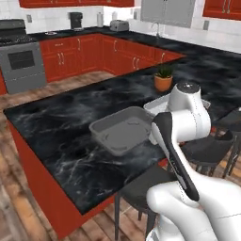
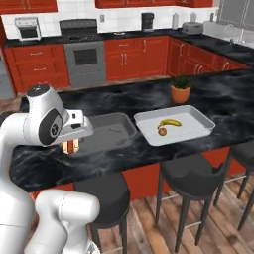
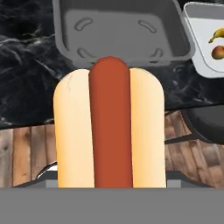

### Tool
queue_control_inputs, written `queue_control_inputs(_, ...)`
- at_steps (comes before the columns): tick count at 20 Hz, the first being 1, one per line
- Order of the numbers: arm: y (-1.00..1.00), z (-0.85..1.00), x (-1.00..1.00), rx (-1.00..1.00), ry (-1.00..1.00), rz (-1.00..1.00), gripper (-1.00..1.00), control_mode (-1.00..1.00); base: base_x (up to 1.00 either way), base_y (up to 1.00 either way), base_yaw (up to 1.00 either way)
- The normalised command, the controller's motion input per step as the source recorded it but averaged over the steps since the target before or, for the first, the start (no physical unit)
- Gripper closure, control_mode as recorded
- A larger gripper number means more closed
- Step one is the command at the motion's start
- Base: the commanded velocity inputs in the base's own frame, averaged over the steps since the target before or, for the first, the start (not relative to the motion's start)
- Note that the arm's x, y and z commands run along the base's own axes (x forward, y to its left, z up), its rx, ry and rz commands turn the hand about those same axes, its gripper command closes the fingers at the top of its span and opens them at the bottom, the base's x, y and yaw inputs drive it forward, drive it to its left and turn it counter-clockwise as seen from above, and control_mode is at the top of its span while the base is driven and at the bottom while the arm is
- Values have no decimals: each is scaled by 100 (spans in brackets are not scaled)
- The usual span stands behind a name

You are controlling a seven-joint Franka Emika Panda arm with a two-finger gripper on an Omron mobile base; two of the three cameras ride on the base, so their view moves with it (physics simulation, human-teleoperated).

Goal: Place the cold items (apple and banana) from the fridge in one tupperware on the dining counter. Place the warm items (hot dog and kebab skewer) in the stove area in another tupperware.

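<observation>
The hot dog (image 3: 109, 127), soft, light and easily squashed, best gripped gently across its bun sides, sits grasped in the fingers just short of the empty grey tupperware (image 3: 122, 30) on the black worktop (image 3: 26, 78).

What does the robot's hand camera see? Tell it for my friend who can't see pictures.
A hot dog held up close in the gripper, pointing at an empty grey tupperware on the black counter. Beside it, a white tupperware holds a banana and apple.

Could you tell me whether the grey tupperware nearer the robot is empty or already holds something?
Empty: the grey tupperware shows a bare floor; the hot dog sits in the gripper.
</observation>
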Motion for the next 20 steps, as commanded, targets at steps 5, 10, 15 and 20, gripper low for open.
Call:
queue_control_inputs(5,0,0,0,0,0,0,100,100,17,-67,55)
queue_control_inputs(10,0,0,0,0,0,0,100,100,25,-63,58)
queue_control_inputs(15,0,0,0,0,0,0,100,100,52,-77,42)
queue_control_inputs(20,0,0,0,0,0,0,100,100,64,-82,25)
